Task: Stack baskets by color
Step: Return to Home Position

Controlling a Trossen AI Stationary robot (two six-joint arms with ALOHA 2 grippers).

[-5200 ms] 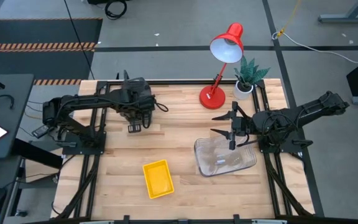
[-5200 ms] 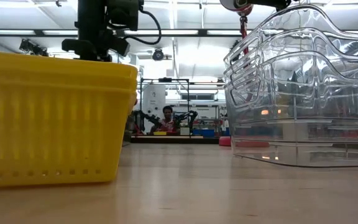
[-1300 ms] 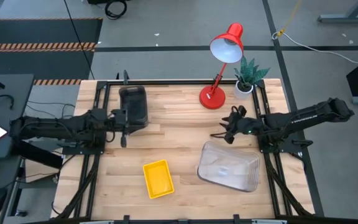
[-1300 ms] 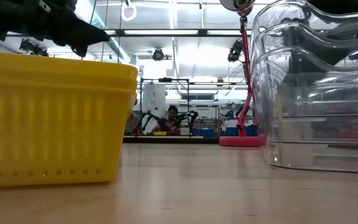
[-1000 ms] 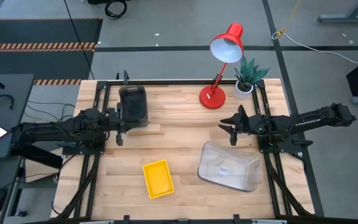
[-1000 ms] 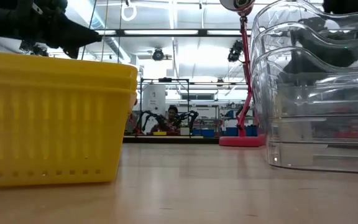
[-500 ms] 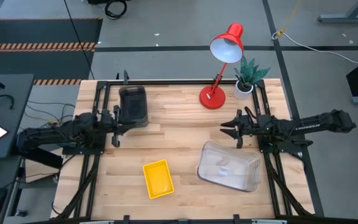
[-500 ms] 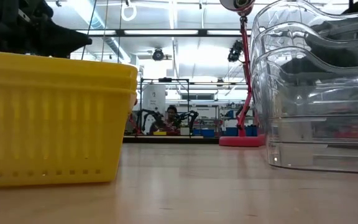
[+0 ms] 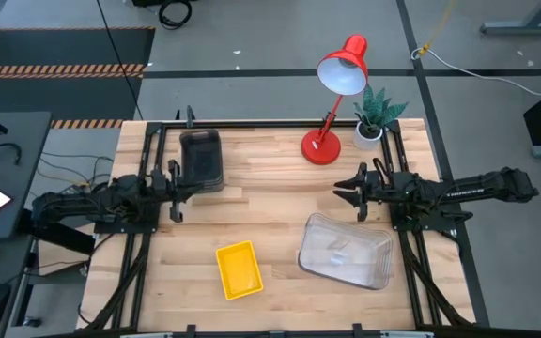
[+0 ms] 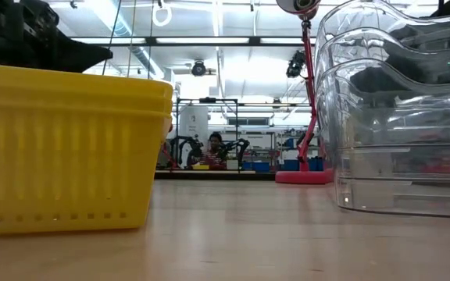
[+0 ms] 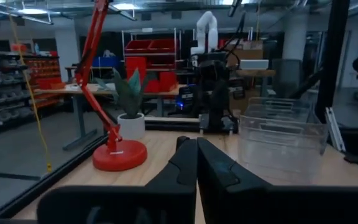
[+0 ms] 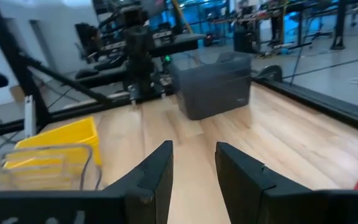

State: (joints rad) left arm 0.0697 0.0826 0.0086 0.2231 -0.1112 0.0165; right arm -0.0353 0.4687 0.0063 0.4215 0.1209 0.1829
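The baskets stand in three nested stacks on the wooden table. The yellow stack [image 9: 239,269] [image 10: 69,148] is near the front middle. The clear stack [image 9: 344,250] [image 10: 401,109] is at the front right. The dark-grey stack [image 9: 201,160] [image 12: 211,92] is at the far left. My left gripper [image 9: 173,197] [image 11: 196,152] hovers shut near the table's left edge, just in front of the grey stack, pointing level toward the right. My right gripper [image 9: 347,195] [image 12: 194,155] hovers open near the right edge, beyond the clear stack, pointing left, with nothing between its fingers.
A red desk lamp [image 9: 332,103] and a small potted plant [image 9: 374,117] stand at the far right corner. Bare wood lies between the three stacks. In the low view a person [image 10: 213,147] sits far off in the room behind.
My left gripper has drawn back toward the table's left edge and risen a little, away from the grey stack. My right gripper has tipped up to level and sunk a good way. The clear stack has shifted a little; the yellow stack has kept still.
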